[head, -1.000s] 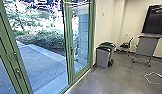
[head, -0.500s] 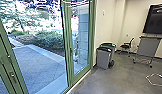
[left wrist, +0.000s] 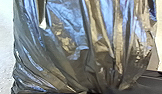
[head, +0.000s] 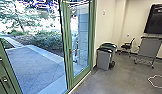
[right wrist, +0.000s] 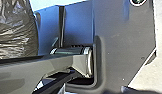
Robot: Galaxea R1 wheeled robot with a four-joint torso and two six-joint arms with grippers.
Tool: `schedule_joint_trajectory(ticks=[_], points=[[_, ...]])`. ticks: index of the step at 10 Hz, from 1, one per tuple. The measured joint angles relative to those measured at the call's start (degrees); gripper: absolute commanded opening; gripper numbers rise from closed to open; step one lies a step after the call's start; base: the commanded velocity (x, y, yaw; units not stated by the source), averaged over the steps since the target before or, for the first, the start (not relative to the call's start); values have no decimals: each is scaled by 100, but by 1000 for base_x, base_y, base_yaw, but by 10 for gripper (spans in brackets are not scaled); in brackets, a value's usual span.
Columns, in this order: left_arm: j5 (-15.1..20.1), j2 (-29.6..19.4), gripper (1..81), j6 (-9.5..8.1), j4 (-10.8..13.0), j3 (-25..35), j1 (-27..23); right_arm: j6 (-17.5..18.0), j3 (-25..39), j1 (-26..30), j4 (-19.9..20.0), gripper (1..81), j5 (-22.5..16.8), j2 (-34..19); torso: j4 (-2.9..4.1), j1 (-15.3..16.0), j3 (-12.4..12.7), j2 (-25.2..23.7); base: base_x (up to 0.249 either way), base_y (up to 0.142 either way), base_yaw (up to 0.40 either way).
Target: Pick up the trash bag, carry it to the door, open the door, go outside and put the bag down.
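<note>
Dark, shiny plastic of the trash bag (left wrist: 79, 50) looms large in the left wrist view. Its folds run together to one gathered neck, where my left gripper (left wrist: 104, 90) is shut on it. The bag's wrinkled side (right wrist: 15, 30) also shows in the right wrist view, beside the robot's own body parts. In the head view, green-framed glass doors stand to the left and ahead; one frame post (head: 67, 60) carries a handle (head: 70, 53), and another handle (head: 6, 81) sits on the frame at the lower left. My right gripper's state cannot be made out.
Through the glass lie a paved yard (head: 34, 65) and bushes (head: 47, 41). Grey bins (head: 104, 58) stand against the wall just right of the doors. Farther right are a chair (head: 127, 46), a wheeled stand (head: 148, 48), a screen (head: 155, 20) and a white cable (head: 157, 80) on the floor.
The head camera has moved with the robot: the near door frame and its handle have slid toward the lower left, while the bins have shifted slightly right.
</note>
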Motion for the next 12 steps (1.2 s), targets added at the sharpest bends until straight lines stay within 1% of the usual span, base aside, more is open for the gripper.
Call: schedule_joint_trajectory(ticks=[4, 12], points=[[0, 1, 10, 0, 2, 0, 2, 0, 0, 0, 0, 811, -2, 0, 0, 0, 0, 0, 129, 0, 0], [2, 1, 10, -2, 7, -6, 2, -2, 0, -2, 0, 811, -2, 0, 0, -2, 0, 0, 129, -67, 0]])
